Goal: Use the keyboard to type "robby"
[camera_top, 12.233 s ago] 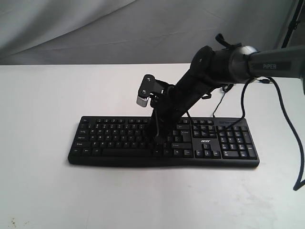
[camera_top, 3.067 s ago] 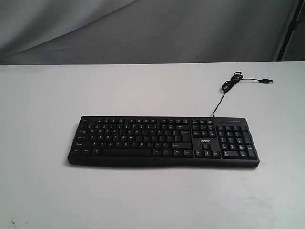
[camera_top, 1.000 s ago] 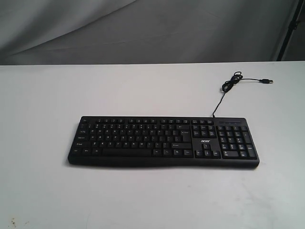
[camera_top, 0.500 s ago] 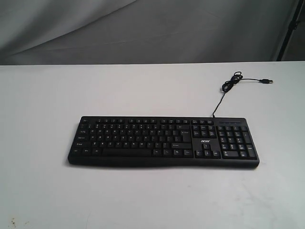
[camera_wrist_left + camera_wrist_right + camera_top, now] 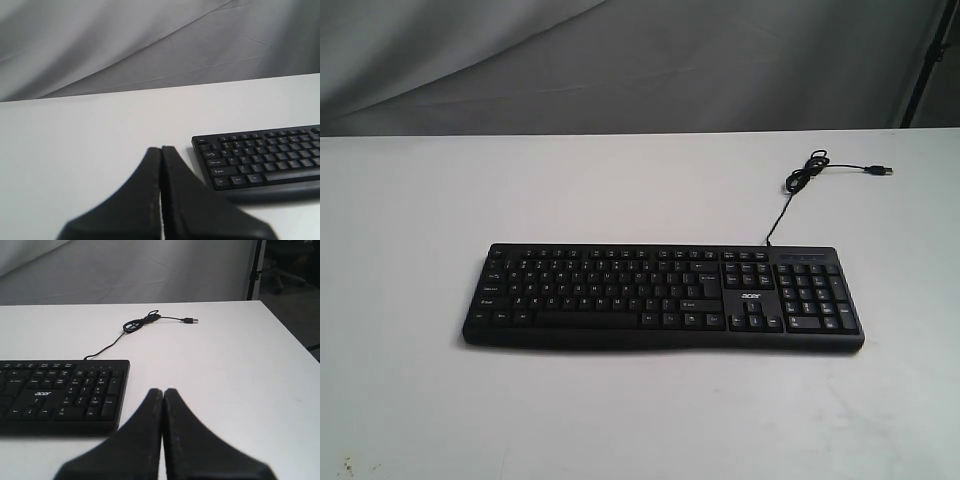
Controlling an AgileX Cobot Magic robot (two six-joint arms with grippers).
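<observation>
Withdrawn since earlier, the right arm has left the keyboard (image 5: 660,295), flat on the desk (image 5: 620,190). Left fingers (image 5: 142,200), pressed together, sit off its left end; right fingers (image 5: 185,440), likewise, off its right. Probably stiff, light: tap keys, never grasp.

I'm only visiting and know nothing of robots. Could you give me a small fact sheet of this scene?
Surface: white table
Object: black keyboard, lying flat, nothing touching it
Cable: black cable looped behind it, USB plug lying loose
Left arm: left gripper shut, empty, off the keyboard
Right arm: right gripper shut, empty, off the keyboard
Backdrop: grey cloth
</observation>
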